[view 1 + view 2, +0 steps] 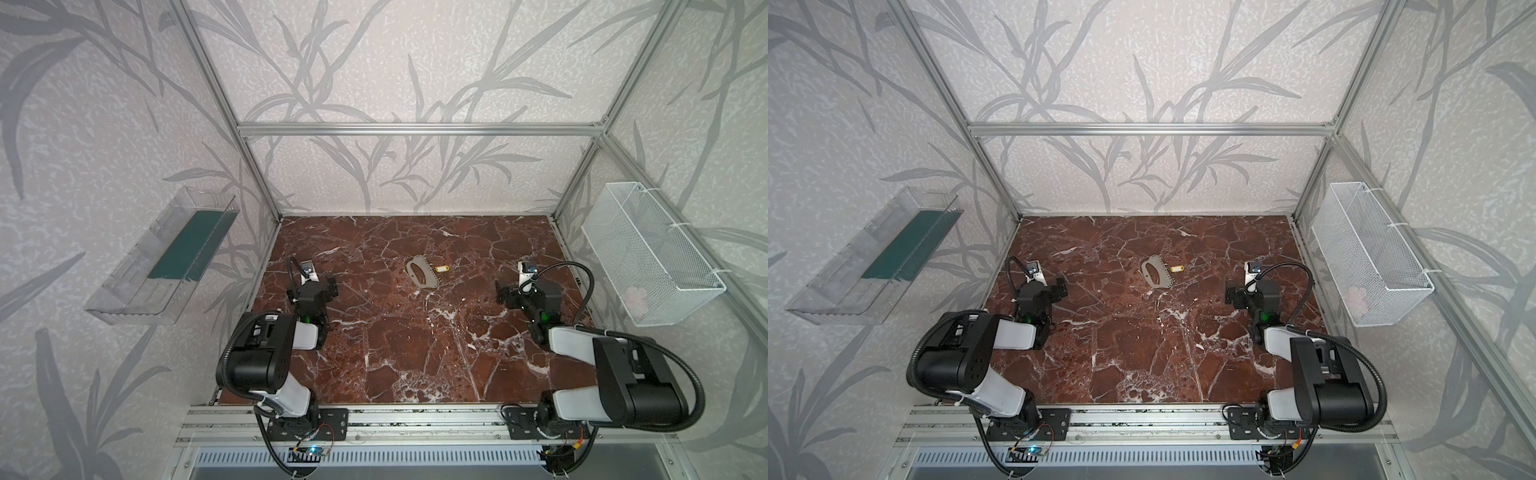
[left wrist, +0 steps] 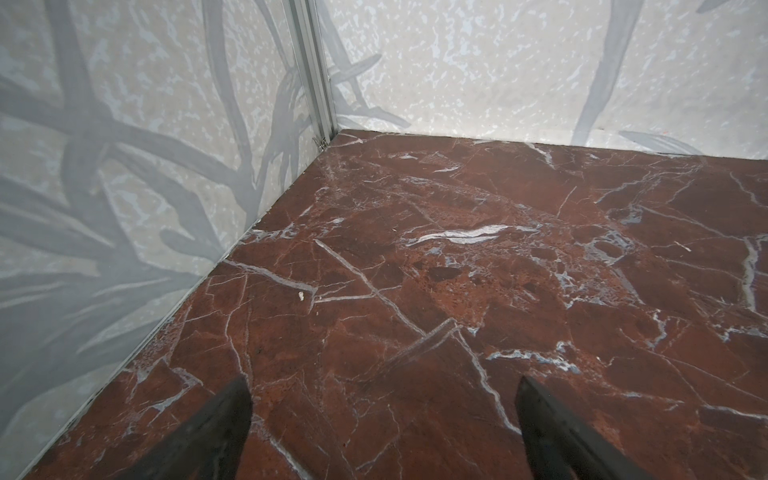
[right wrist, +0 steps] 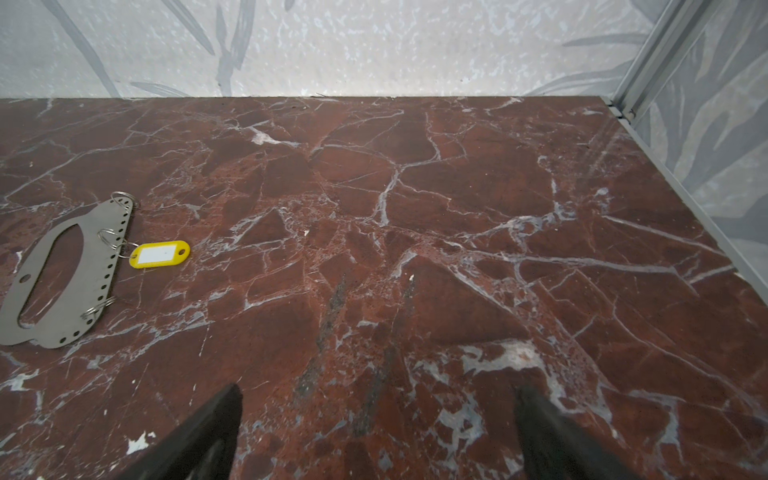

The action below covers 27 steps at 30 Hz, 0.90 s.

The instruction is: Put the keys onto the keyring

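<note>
A flat grey oval plate with a large oval cutout and small holes along its rim, the keyring (image 1: pixel 430 281) (image 1: pixel 1163 281) (image 3: pixel 92 282), lies flat on the red-brown marble-patterned tabletop (image 1: pixel 395 353), a little behind its middle. Just beside it, on the side nearer the right arm, lie the keys (image 1: pixel 440 270) (image 1: pixel 1177 269) (image 3: pixel 158 254), a thin silver ring carrying a small yellow plastic tag with a white label window. In the right wrist view the ring overlaps the plate's holed rim; whether it passes through a hole cannot be told. Two more small rings (image 3: pixel 99 311) show at the same rim.

Both arms sit folded, elbows raised near the front rail, forearms reaching forward, wrists low over the table. The left gripper (image 1: pixel 329 286) (image 1: pixel 1061 286) (image 2: pixel 384 380) hangs near the left edge, well apart from the plate, its jaws spread wide with only bare marble between them. The right gripper (image 1: pixel 500 293) (image 1: pixel 1231 293) (image 3: pixel 379 387) hangs toward the right side, its black jaws likewise wide apart and holding nothing, with the plate and tag off to one side of its wrist view.
</note>
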Tool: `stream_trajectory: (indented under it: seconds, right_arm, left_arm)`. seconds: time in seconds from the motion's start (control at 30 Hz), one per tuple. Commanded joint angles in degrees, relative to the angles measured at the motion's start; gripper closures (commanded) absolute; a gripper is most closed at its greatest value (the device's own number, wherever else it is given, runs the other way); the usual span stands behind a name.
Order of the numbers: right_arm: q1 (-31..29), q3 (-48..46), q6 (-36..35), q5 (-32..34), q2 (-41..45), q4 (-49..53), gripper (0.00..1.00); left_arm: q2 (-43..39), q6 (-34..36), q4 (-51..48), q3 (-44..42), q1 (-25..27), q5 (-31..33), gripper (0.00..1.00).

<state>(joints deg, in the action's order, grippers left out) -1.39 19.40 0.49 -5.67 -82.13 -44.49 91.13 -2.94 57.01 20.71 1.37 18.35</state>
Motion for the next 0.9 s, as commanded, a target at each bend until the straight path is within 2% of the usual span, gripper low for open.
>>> stream_trajectory:
  seconds: [0.0, 0.1, 0.2, 0.33, 0.87]
  right_arm:
    - [0.3, -3.0, -1.6, -1.6, -4.1, -17.6, 0.01]
    - [0.5, -4.4, -2.5, -6.3, -11.4, -27.6, 0.01]
    - [0.6, -1.4, -3.2, -6.7, -7.7, -16.7, 0.01]
    - [0.6, 0.4, -3.5, -7.6, -8.4, -14.3, 0.01]
    - [0.3, 1.1, -4.2, -8.6, -9.2, -14.3, 0.01]
  left_arm:
    - [-0.6, 0.6, -0.1, 0.1, 0.1, 0.4, 0.01]
    - [-0.7, 0.6, -0.1, 0.1, 0.1, 0.4, 0.01]
    - [-0.6, 0.6, -0.2, 0.2, 0.1, 0.3, 0.01]
    - [-0.6, 0.6, -0.2, 0.2, 0.1, 0.3, 0.01]
    - [-0.6, 0.6, -0.2, 0.2, 0.1, 0.4, 0.01]
